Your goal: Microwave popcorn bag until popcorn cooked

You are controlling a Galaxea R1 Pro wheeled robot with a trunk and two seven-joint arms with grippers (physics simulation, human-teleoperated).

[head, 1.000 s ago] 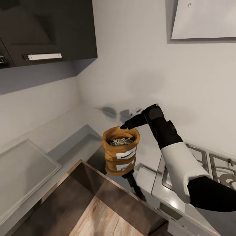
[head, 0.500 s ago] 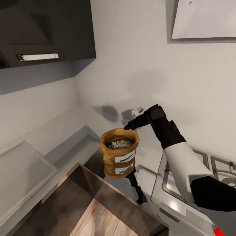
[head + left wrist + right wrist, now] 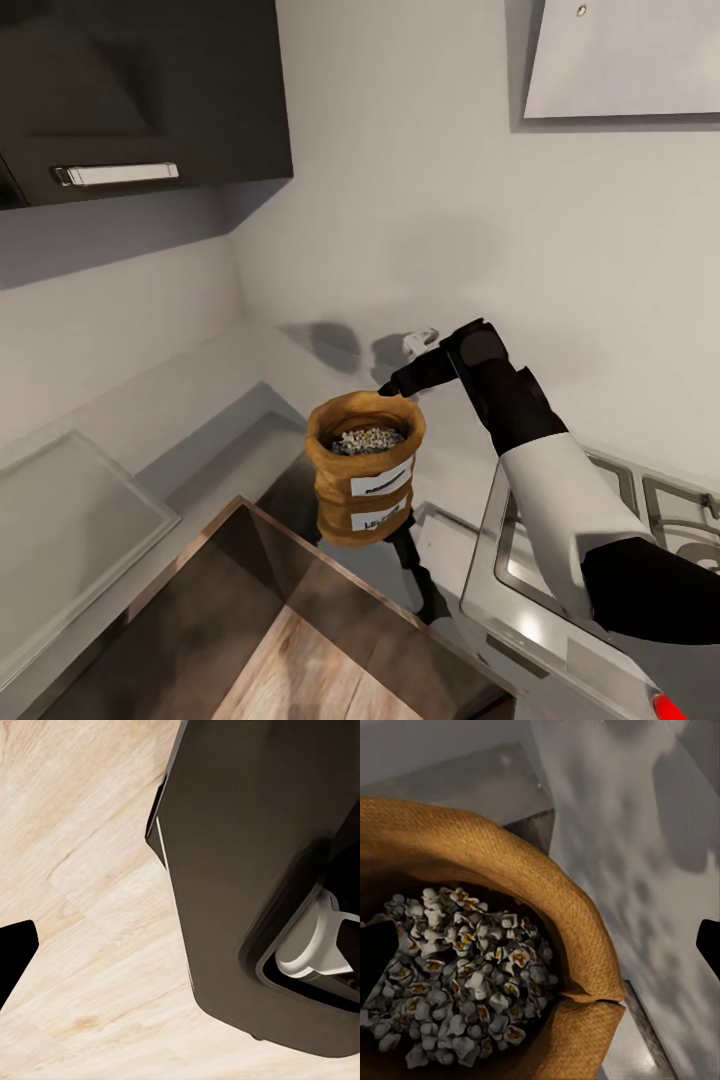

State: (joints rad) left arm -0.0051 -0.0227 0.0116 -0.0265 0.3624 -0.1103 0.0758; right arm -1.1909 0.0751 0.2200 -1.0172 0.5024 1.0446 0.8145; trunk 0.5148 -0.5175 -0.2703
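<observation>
Tan popcorn bag upright on countertop; right wrist reveals popcorn.

The head view looks forward and steeply down from above into a corner of the kitchen, over the long grey polished countertop, with the dark glossy wall cabinet high at one side and the slanted white hood at the other. The right wrist view sits very close above the squat tan cloth popcorn bag, facing down into its open mouth at the pale popcorn bits. The head view shares that bag, from farther off. The left wrist view faces down at the light wood floor, close beside a dark rounded robot body part.
</observation>
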